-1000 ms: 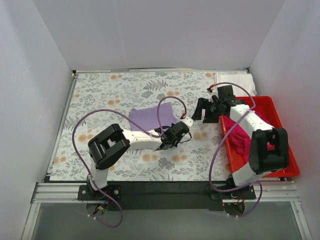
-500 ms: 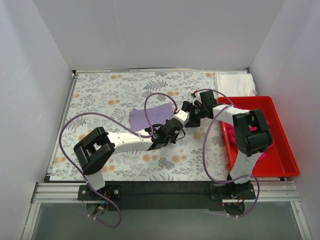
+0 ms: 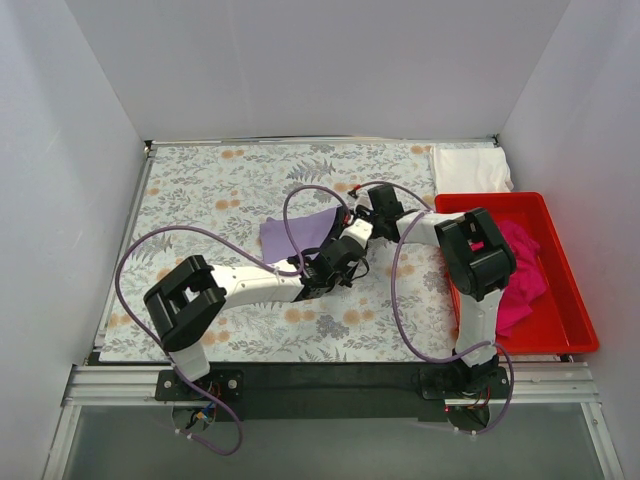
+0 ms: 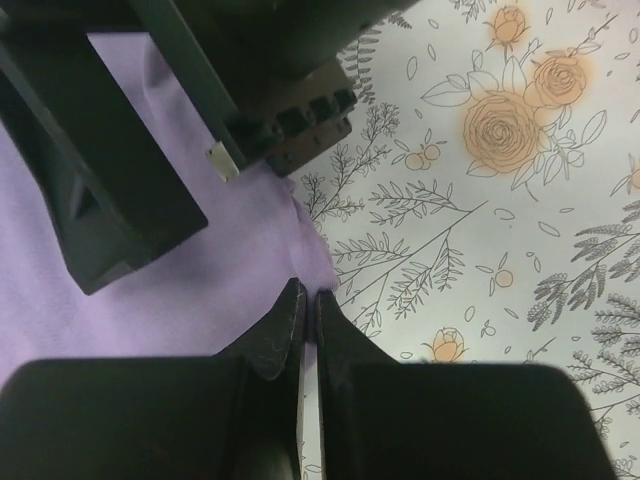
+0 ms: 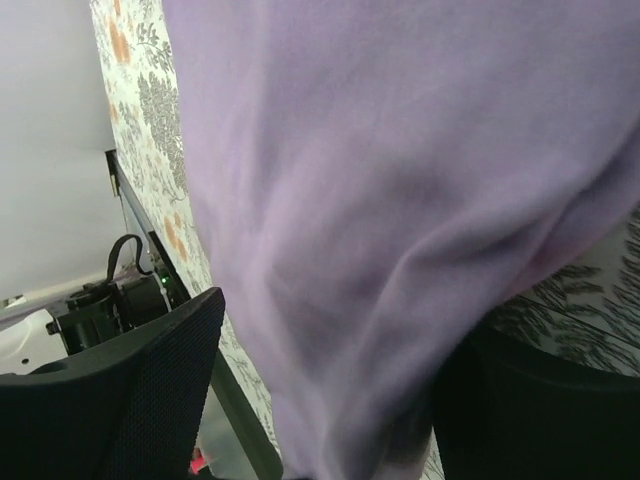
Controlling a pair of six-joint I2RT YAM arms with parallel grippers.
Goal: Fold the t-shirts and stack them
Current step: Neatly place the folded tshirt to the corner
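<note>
The lavender t-shirt (image 3: 312, 230) was found well to the left of the red bin (image 3: 560, 315), laid on the floral tablecloth (image 3: 200, 190) as a small flat rectangle, so its folding was judged largely done or at its last fold. Its edge nearest the bin was attended by both arms. The left gripper (image 4: 305, 305) was clenched tight, its tips meeting right at that hem; whether fabric was actually caught between them could not be told. The right gripper (image 5: 330, 400) was spread wide, with lavender cloth bulging between its fingers but not clamped.

The magenta t-shirt (image 3: 520, 275) was seen lying crumpled inside the bin, unfolded and untouched. The white t-shirt (image 3: 470, 168) was seen just beyond the bin's far left corner, flat and apparently folded. No shirt was laid upon another, so nothing was stacked. The task was therefore judged less than half complete: the magenta shirt was yet to be taken out and folded, and all three were yet to be piled.
</note>
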